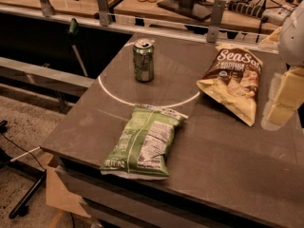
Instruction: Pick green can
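Observation:
The green can point(143, 60) stands upright on the dark table point(228, 151), just left of the middle of the view, inside a white circle marked on the top. It has a silver top with a pull-tab and pale markings on its side. My gripper point(280, 103) hangs at the right edge of the view, well to the right of the can and apart from it, blurred and pale yellow. It holds nothing that I can see.
A flat green chip bag point(145, 141) lies in front of the can near the table's front edge. A brown and yellow SeaSalt chip bag point(235, 80) lies between the can and my gripper. Behind the table runs a glass rail point(102, 6) with desks and cables.

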Robot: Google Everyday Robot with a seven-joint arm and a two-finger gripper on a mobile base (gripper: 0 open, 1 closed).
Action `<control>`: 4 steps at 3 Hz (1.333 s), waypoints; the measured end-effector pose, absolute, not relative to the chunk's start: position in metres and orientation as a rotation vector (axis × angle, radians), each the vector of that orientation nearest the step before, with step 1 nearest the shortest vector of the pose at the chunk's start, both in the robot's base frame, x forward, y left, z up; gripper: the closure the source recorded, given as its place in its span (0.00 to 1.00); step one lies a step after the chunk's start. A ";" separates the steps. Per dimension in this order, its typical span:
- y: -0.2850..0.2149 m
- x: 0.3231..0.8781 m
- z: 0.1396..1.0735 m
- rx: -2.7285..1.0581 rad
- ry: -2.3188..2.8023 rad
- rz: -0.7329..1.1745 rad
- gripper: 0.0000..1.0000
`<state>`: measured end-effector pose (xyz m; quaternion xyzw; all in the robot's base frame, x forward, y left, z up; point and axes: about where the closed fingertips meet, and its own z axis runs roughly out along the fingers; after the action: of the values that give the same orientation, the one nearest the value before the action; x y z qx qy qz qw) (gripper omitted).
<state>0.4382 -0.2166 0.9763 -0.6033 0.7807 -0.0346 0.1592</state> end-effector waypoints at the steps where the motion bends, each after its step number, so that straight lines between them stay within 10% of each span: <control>1: -0.215 0.439 0.979 -1.712 2.221 -0.105 0.00; 4: -0.177 0.484 0.974 -1.430 2.009 0.300 0.00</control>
<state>0.4836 -0.1768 0.9744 -0.5448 0.7654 0.1144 0.3227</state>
